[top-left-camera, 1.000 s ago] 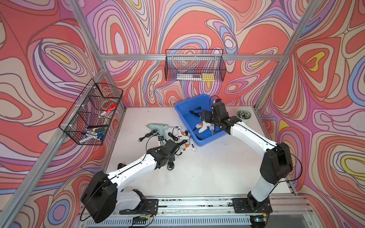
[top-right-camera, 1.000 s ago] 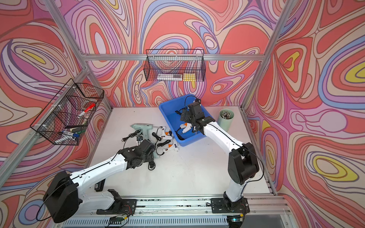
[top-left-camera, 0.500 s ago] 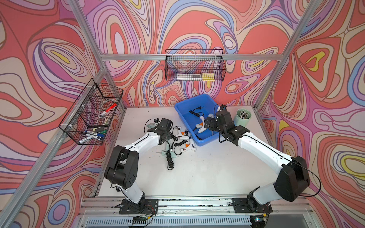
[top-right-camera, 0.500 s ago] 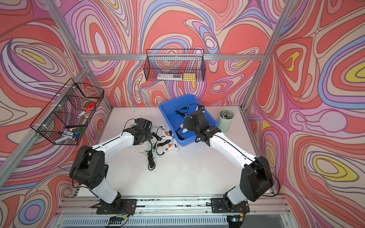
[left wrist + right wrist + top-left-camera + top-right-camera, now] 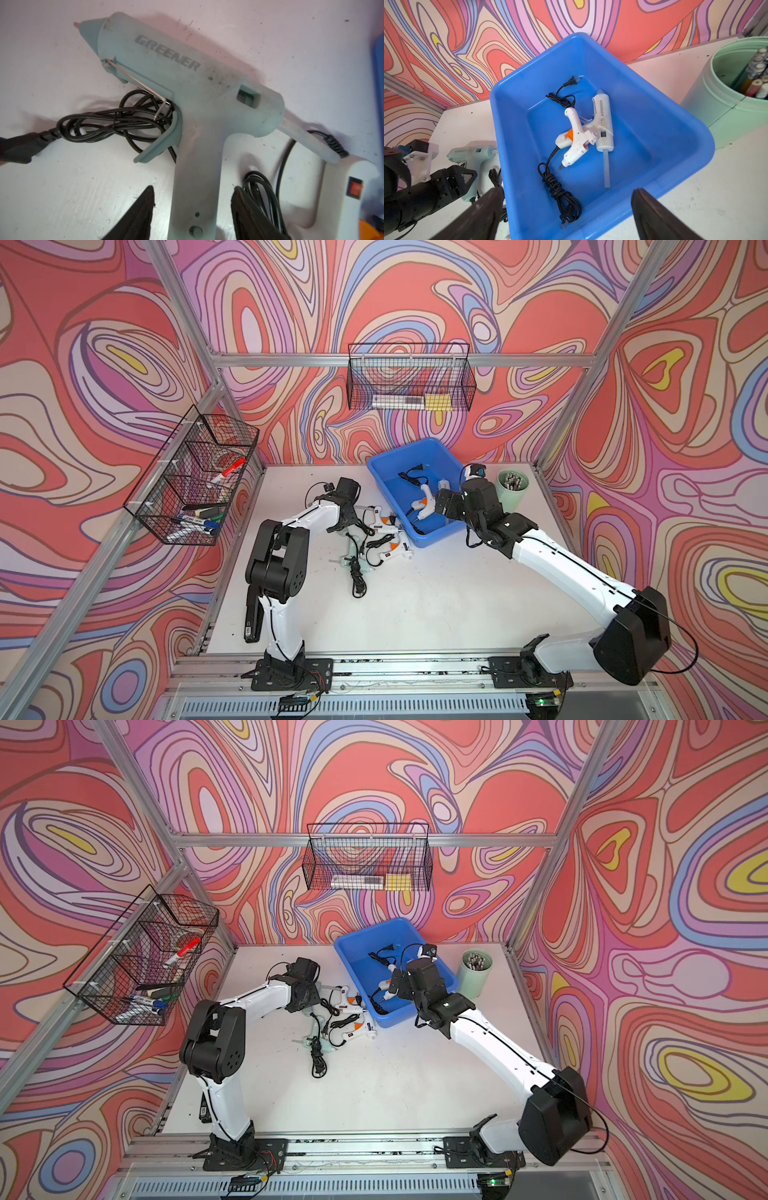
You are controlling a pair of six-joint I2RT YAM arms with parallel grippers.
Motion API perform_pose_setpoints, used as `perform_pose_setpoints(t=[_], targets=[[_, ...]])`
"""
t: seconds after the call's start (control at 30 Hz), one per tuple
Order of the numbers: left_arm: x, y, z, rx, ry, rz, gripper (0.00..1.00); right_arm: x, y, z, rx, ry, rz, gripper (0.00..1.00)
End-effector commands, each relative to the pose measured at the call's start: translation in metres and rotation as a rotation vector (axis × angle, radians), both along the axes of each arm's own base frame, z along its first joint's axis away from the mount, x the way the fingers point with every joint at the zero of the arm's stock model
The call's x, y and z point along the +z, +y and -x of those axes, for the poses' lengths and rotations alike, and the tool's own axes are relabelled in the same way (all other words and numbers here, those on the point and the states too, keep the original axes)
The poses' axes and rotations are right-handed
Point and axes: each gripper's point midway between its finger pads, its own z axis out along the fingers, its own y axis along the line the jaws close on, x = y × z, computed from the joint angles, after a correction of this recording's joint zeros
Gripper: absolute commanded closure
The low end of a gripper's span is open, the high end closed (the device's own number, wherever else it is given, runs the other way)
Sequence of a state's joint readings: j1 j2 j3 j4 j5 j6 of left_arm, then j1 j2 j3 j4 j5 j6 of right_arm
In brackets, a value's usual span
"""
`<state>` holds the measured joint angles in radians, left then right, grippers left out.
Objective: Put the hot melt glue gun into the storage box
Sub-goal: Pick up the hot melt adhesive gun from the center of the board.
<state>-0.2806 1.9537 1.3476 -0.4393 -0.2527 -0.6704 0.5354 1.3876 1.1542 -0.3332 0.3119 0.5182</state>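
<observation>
Left end effector (image 5: 193,188) moved, tabletop (image 5: 436,605), swirled walls (image 5: 415,302)

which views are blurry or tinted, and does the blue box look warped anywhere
Left wrist view: soft, with a pinkish cast on the table; the left gripper is dark and blurred, though lettering on the teal glue gun is legible. Right wrist view: wide-angle stretch makes the storage box look trapezoidal; the right gripper is out of focus. Both top views: sharp and evenly lit.
</observation>
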Motion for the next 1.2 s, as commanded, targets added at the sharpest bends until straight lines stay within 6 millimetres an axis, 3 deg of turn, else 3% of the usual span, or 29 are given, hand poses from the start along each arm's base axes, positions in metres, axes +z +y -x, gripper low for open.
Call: perform_pose_setpoints(t=[0.0, 0.3, 0.43, 0.57, 0.67, 0.93, 1.17], targets=[[-0.010, 0.001, 0.004, -0.019, 0.056, -0.009, 0.38, 0.002, 0.001, 0.002, -0.009, -0.014, -0.004, 0.02], [-0.031, -0.001, 0.002, -0.030, 0.101, -0.005, 0.50, 0.002, 0.005, 0.002, 0.001, -0.015, 0.000, 0.02], [-0.035, -0.001, 0.002, -0.036, 0.110, -0.006, 0.70, 0.002, 0.006, 0.003, -0.001, -0.018, 0.004, 0.02], [-0.027, -0.001, 0.002, -0.047, 0.099, -0.005, 0.90, 0.003, 0.007, 0.003, 0.004, -0.021, 0.004, 0.02], [-0.011, -0.002, 0.002, -0.063, 0.069, -0.001, 1.00, 0.002, 0.009, 0.003, 0.009, -0.016, 0.005, 0.02], [0.067, -0.013, 0.006, -0.170, -0.103, 0.058, 1.00, -0.002, 0.019, 0.000, 0.045, 0.008, -0.003, 0.02], [0.116, -0.029, 0.024, -0.300, -0.228, 0.132, 1.00, -0.003, 0.042, -0.006, 0.127, 0.029, -0.047, 0.02]])
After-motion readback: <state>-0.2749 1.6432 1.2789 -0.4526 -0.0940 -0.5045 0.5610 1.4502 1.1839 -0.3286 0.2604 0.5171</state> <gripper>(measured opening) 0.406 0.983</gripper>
